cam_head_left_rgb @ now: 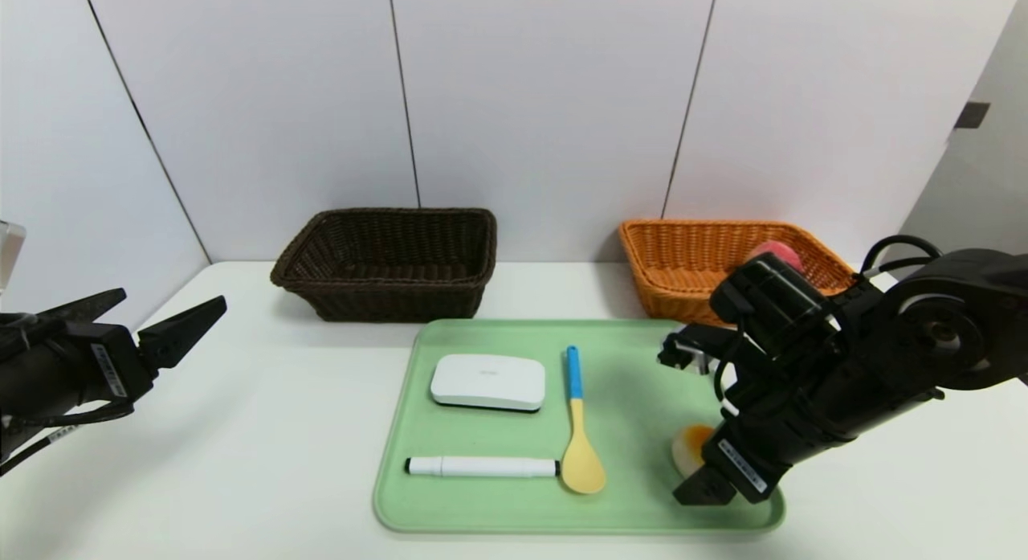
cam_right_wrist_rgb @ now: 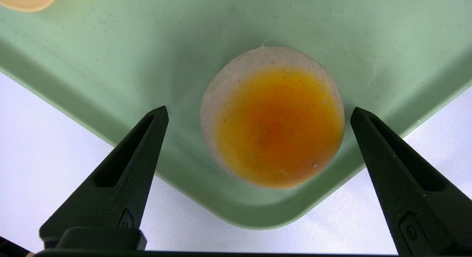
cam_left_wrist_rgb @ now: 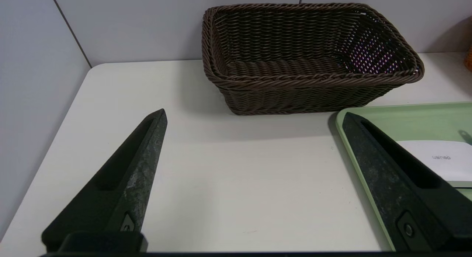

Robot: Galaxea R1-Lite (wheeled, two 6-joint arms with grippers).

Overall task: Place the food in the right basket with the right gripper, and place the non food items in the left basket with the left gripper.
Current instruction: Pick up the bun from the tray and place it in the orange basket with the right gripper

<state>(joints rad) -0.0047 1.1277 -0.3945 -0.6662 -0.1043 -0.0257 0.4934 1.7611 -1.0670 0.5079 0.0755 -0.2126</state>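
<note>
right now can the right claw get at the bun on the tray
Probably yes. The right claw hangs open just above the bun, one finger on each side, and nothing lies between them. The bun sits alone in the corner of the green tray, apart from the spoon.

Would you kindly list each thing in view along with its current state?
Left gripper: open, empty, off the tray.
Right gripper: open, above the bun.
Bun: on the tray, ungrasped.
Peach: in the orange basket.
Dark basket: empty.
Box, marker, spoon: lying on the tray.
</note>
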